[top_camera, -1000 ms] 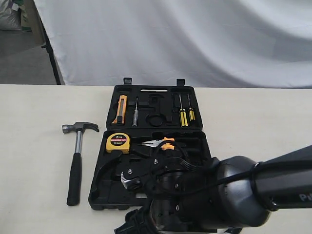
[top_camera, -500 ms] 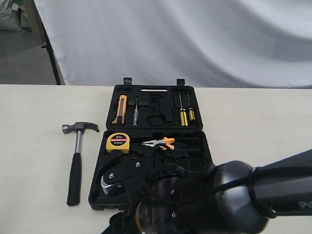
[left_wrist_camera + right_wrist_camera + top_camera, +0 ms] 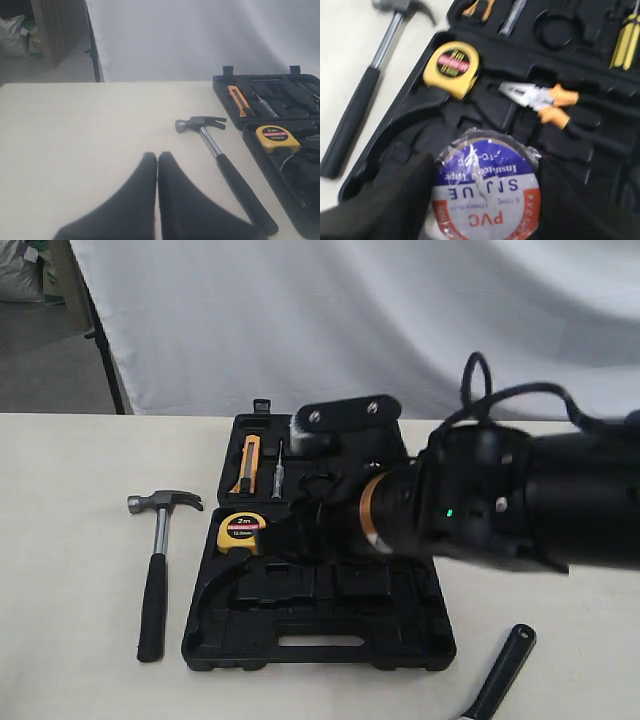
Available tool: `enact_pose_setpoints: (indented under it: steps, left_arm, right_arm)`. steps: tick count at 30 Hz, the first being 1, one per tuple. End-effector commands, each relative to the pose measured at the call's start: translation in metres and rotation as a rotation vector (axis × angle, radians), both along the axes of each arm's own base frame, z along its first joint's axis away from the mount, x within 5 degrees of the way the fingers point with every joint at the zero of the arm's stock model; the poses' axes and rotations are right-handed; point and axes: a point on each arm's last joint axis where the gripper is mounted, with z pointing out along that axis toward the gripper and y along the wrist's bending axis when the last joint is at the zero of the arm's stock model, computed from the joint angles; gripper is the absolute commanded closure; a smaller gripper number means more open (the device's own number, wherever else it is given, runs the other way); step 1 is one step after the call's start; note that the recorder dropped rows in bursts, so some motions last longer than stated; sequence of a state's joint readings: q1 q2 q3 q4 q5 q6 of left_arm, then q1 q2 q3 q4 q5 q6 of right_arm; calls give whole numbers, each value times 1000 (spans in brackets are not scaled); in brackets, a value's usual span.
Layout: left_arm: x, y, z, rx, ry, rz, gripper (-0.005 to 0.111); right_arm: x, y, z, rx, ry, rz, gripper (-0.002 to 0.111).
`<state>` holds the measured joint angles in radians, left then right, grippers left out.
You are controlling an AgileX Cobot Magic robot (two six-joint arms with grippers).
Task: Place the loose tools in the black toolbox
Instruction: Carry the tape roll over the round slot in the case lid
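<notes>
Nearest on the pale counter (image 3: 80,660), just off the handle edge of the large black hinged plastic toolbox (image 3: 400,652) and toward its right corner, lies the black-handled adjustable wrench (image 3: 503,668). Its head is cut off by the frame, and it is not yet stowed. Well out from the toolbox's left side, the left gripper (image 3: 157,159) has its fingers pressed together and empty, probably parked there to stay clear of the working arm. Over the toolbox's near half, the right gripper (image 3: 480,207) pinches the small dark tape roll (image 3: 487,172) with a red, white and blue PVC label, one finger on either side, apparently so it can go straight down into a recess. Beside the toolbox's left wall lies the steel claw hammer (image 3: 155,575) with a black handle, loose and parallel to that wall. The round recess (image 3: 557,31) in the toolbox's far half looks the likely seat for the roll.
</notes>
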<state>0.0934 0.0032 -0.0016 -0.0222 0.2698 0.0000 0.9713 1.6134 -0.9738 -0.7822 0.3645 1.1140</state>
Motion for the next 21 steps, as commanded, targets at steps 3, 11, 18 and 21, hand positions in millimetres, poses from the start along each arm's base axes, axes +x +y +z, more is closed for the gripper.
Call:
enact_pose_setpoints:
  steps: [3, 11, 18, 21]
  left_arm:
    - [0, 0, 0, -7, -3, 1, 106]
    - [0, 0, 0, -7, -3, 1, 106]
    - [0, 0, 0, -7, -3, 1, 106]
    - [0, 0, 0, -7, -3, 1, 106]
  right_arm:
    - [80, -9, -3, 75, -63, -70, 109]
    - [159, 20, -41, 15, -110, -80, 109]
    - [197, 46, -82, -30, -101, -114, 109]
    - [205, 46, -97, -76, -58, -187, 109]
